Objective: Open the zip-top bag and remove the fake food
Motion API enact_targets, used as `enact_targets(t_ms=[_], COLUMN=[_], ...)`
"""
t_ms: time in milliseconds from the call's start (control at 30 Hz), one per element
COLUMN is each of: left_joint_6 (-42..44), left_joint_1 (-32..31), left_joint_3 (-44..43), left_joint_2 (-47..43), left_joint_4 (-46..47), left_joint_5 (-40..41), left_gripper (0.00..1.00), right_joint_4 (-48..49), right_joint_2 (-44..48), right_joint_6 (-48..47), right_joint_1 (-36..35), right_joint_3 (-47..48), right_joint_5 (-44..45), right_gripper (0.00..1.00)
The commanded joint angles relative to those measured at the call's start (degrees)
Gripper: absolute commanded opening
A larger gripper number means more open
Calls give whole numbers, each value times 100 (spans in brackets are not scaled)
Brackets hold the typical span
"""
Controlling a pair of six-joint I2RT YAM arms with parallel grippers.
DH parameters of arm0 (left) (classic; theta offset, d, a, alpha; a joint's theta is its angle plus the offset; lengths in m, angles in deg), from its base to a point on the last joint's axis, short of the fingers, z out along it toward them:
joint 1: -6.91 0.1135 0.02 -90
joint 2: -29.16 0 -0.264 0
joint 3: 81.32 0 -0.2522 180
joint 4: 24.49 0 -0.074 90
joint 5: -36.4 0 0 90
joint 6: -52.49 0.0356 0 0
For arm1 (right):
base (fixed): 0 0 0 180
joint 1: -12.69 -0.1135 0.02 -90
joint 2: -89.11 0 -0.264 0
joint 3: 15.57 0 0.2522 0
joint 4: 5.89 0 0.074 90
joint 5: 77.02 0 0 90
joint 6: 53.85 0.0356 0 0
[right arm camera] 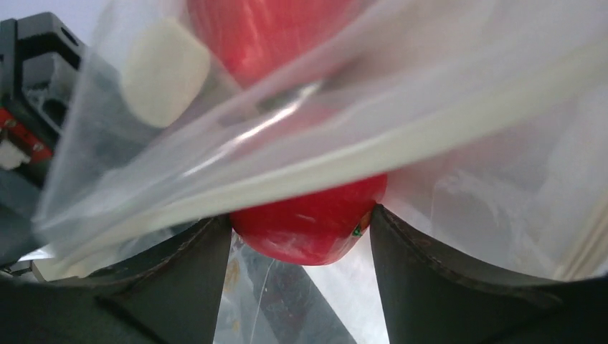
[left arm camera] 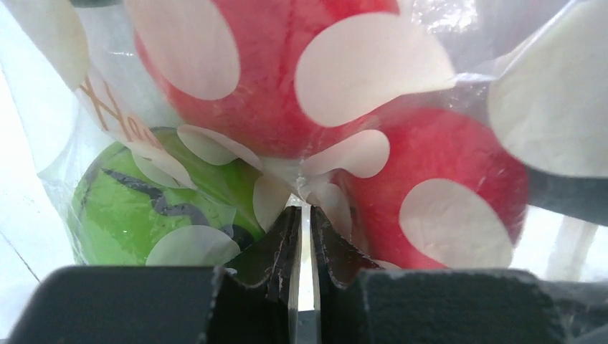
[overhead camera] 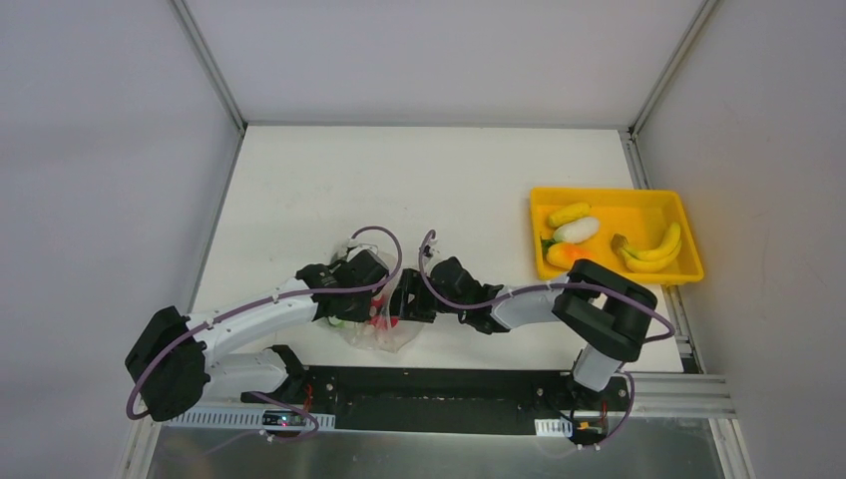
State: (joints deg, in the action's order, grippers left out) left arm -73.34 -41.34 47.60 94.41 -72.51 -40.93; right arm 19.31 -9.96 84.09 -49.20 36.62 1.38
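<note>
The zip-top bag (overhead camera: 384,329), clear with white dots, lies near the front edge between both grippers. In the left wrist view the bag (left arm camera: 358,68) holds two red apples (left arm camera: 287,86) and a green piece (left arm camera: 136,208). My left gripper (left arm camera: 301,211) is shut, pinching a fold of the bag's film at its tips; it also shows in the top view (overhead camera: 371,307). My right gripper (right arm camera: 301,215) is shut on a red apple (right arm camera: 305,233), with the bag's film (right arm camera: 430,86) draped across in front of it. In the top view the right gripper (overhead camera: 404,302) is at the bag's right side.
A yellow tray (overhead camera: 688,239) at the right holds bananas (overhead camera: 653,249), a yellow corn (overhead camera: 569,214), a white piece (overhead camera: 577,230) and an orange piece (overhead camera: 564,254). Both forearms cross the table's front. Walls stand at the left, back and right.
</note>
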Motion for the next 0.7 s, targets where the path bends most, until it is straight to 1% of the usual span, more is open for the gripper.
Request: enact_targets(t_ms=[0, 100, 167, 200, 333, 400, 433, 467, 567, 667], left_joint_6=[-207, -230, -231, -239, -240, -211, -187, -161, -66, 60], left_joint_1=[55, 82, 113, 128, 175, 176, 176, 177, 176, 176], left_joint_3=[-18, -67, -102, -120, -212, -315, -372, -464, -693, -973], left_joint_2=[84, 179, 263, 300, 361, 295, 228, 114, -207, -592], left_joint_4=[-8, -11, -10, -6, -3, -85, -148, -223, -534, -890], left_joint_5=[299, 356, 394, 401, 378, 379, 393, 421, 553, 750], left_gripper=[11, 10, 10, 10, 9, 10, 11, 12, 18, 30], right_joint_4=[-502, -1242, -1712, -1964, -3077, -3648, -4017, -4479, -5320, -6078], right_joint_2=[742, 1185, 1495, 1670, 2487, 3067, 3309, 3549, 4157, 4552], right_joint_6=[-145, -215, -230, -239, -275, -272, -276, -284, -301, -344], right_joint_1=[-51, -44, -51, -45, -48, -45, -36, -23, 54, 191], right_joint_3=[-140, -172, -192, -188, -237, -230, -205, -146, 53, 343], right_joint_5=[319, 460, 475, 542, 853, 1056, 1116, 1368, 1814, 2218], right_gripper=[49, 44, 44, 41, 39, 39, 39, 39, 39, 39])
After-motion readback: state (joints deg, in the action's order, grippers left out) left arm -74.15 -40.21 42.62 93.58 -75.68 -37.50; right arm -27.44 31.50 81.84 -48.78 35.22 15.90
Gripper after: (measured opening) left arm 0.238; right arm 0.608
